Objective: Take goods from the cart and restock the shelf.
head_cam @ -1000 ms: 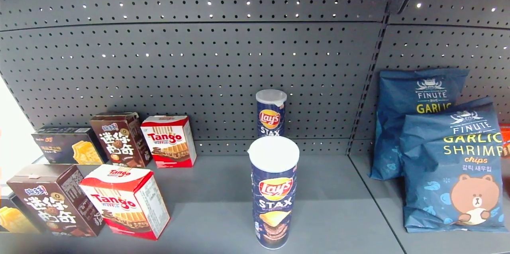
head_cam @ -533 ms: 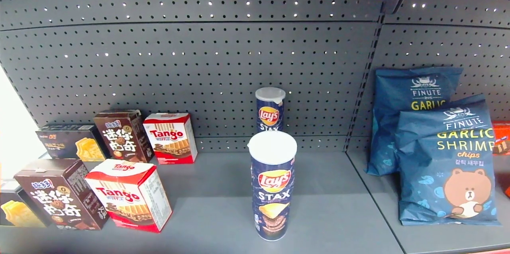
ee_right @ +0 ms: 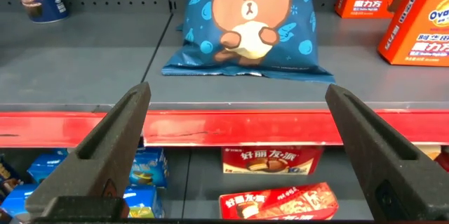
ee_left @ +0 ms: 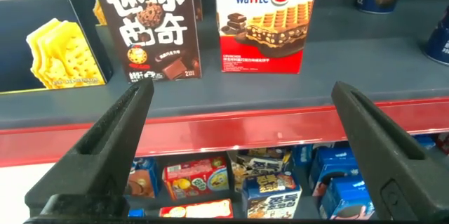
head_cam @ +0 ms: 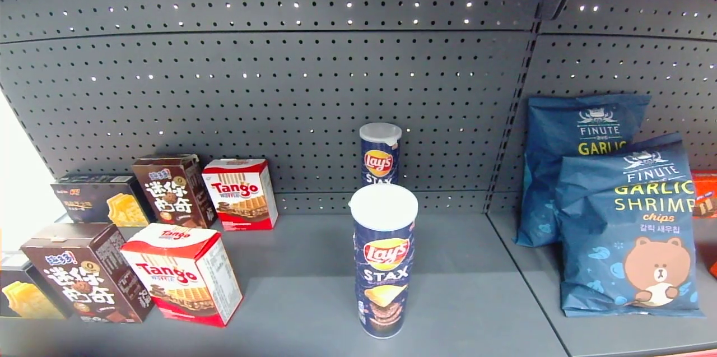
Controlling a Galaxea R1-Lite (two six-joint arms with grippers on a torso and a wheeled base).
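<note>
Firstly, shelf: a grey metal shelf [head_cam: 476, 290] lay flat and matte across the head view, and a seam split it into a wide left bay and a narrower right bay.
Back wall: a dark perforated pegboard [head_cam: 280, 93] rose behind the goods, with light showing through some of its holes.
Front chip can: the front chip can [head_cam: 384, 267] stood upright near the middle of the shelf, white lid on.
Rear chip can: the rear chip can [head_cam: 380, 158] stood upright straight behind it, close to the pegboard and apart from the front one.
Boxes: two rows stood in the left bay. The front wafer box [head_cam: 182, 276] was just beside the front cookie box [head_cam: 84, 273]. The rear wafer box [head_cam: 241, 194], rear cookie box [head_cam: 171, 189] and a dark biscuit box [head_cam: 101, 200] were behind them.
Snack bags: the bear bag [head_cam: 627, 233] leaned in the right bay, overlapping a second blue bag [head_cam: 577, 138] behind it.
Orange boxes: orange boxes [ee_right: 414, 20] stood beside the bear bag.
Shelf edge: a red edge strip [ee_left: 245, 129] ran along the shelf front, with small packs [ee_left: 273, 189] on the level below.
Left hand: the left hand [ee_left: 242, 94] hung before the strip, facing the front cookie and wafer boxes. Its fingers were spread wide and held nothing.
Right hand: the right hand [ee_right: 236, 92] hung before the strip, facing the bear bag, likewise spread and holding nothing.
</note>
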